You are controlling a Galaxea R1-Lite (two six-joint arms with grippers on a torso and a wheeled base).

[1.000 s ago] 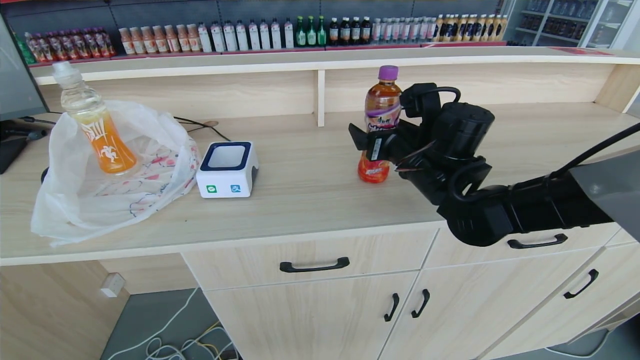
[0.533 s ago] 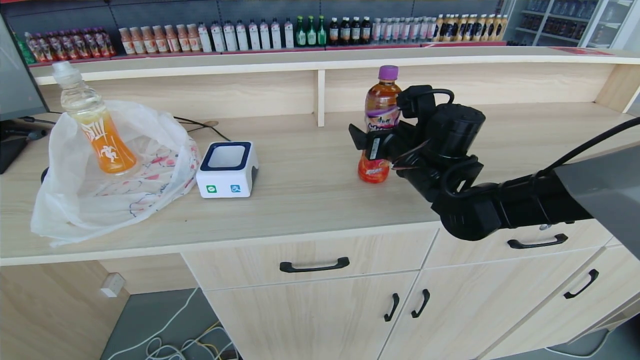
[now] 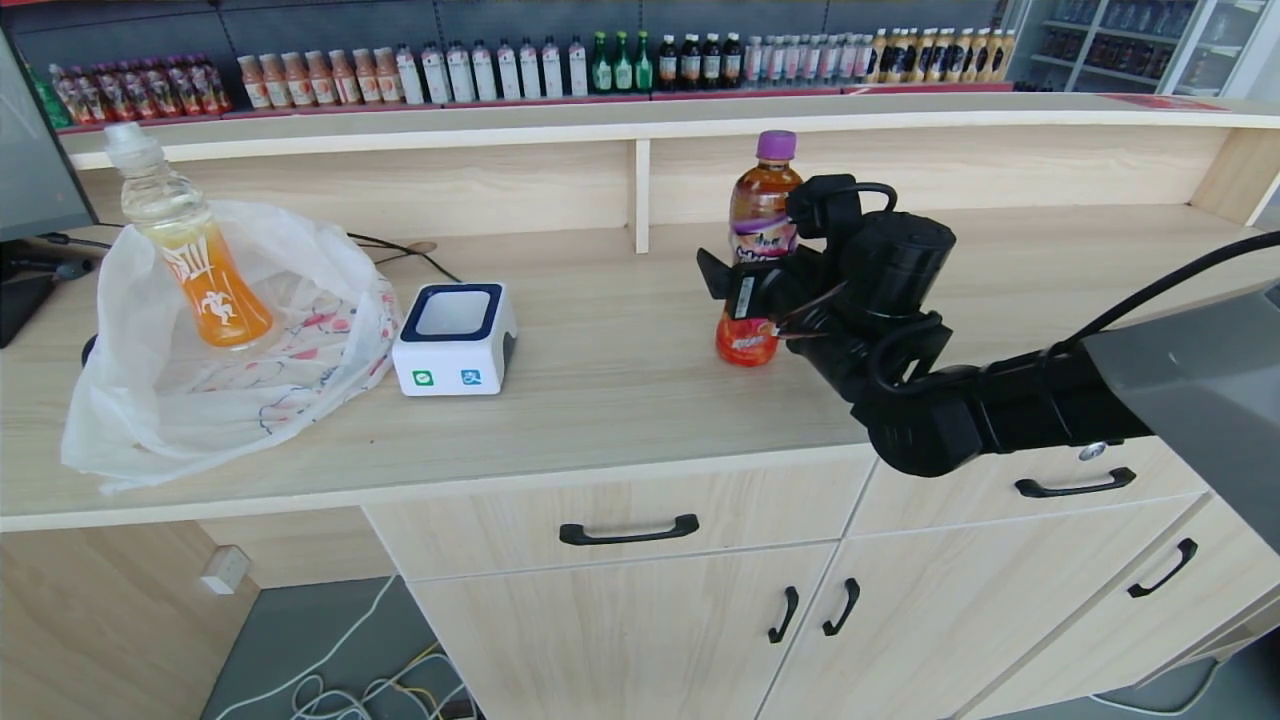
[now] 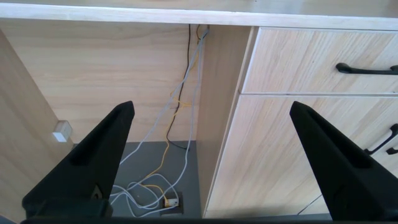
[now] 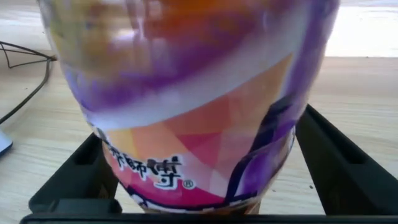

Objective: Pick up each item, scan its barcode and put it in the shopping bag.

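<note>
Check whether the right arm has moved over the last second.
Yes. The right arm has slid left at the elbow, away from the drawer handle below it, while the bottle stays put.

Now the pale wood-grain surface (image 3: 620,400) reads matt; the purple-capped clear plastic bottle (image 3: 763,210) shines glossy, the thin translucent plastic bag (image 3: 140,410) crinkles, the white plastic scanner box (image 3: 455,350) looks smooth.

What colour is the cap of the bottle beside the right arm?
Purple plastic cap; head view shows it best.
</note>
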